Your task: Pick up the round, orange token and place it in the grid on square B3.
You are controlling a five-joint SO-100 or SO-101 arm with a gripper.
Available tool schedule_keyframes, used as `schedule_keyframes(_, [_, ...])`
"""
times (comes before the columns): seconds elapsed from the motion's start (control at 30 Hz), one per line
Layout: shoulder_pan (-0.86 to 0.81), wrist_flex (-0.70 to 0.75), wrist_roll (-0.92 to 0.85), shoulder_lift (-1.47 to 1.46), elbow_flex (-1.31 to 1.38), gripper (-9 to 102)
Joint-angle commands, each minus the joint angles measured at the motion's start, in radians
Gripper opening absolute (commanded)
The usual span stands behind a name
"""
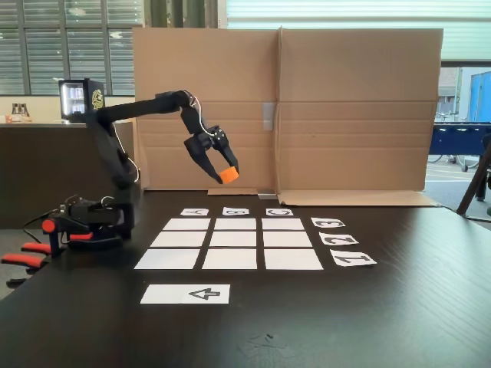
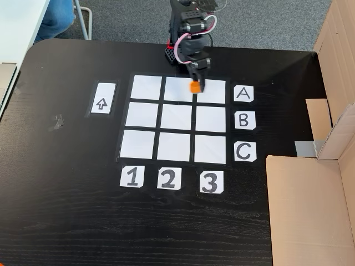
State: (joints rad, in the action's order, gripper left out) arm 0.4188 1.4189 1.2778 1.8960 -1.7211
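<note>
The token [image 1: 229, 175] is off the table, pinched between the tips of the gripper [image 1: 227, 174], whose two fingers are closed on it and point down and toward the grid [image 1: 229, 244]. In the fixed view from the front it hangs well above the paper, in front of the cardboard wall [image 1: 353, 107], roughly over the far row of cells near the letter cards. In the fixed view from above, the token [image 2: 194, 87] appears over the boundary between the two cells in the row beside card A [image 2: 243, 93], so it looks short of its goal. Square B3 [image 2: 210, 119], the cell in line with card B [image 2: 244, 120] and card 3 [image 2: 209, 182], lies bare, one row further from the arm's base [image 1: 92, 222] in that view. The pick seems done: the token is held and lifted clear. What is left, as I judge it, is to carry it a little further out over the grid and slightly across, lower it onto the cell, open the fingers and draw back. The paper strip with the arrow [image 2: 102, 102] lies beside the grid on the dark table [image 2: 66, 210], away from the path.
</note>
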Motion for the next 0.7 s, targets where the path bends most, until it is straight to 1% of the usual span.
schedule_keyframes(0.0, [0.049, -0.032, 0.067, -0.063, 0.025, -1])
schedule_keyframes(0.3, [0.035, -0.138, 0.104, -0.339, 0.003, -1])
schedule_keyframes(0.47, [0.058, -0.173, 0.117, -0.512, 0.08, -1])
schedule_keyframes(0.67, [0.089, -0.183, 0.132, -0.67, 0.201, -1])
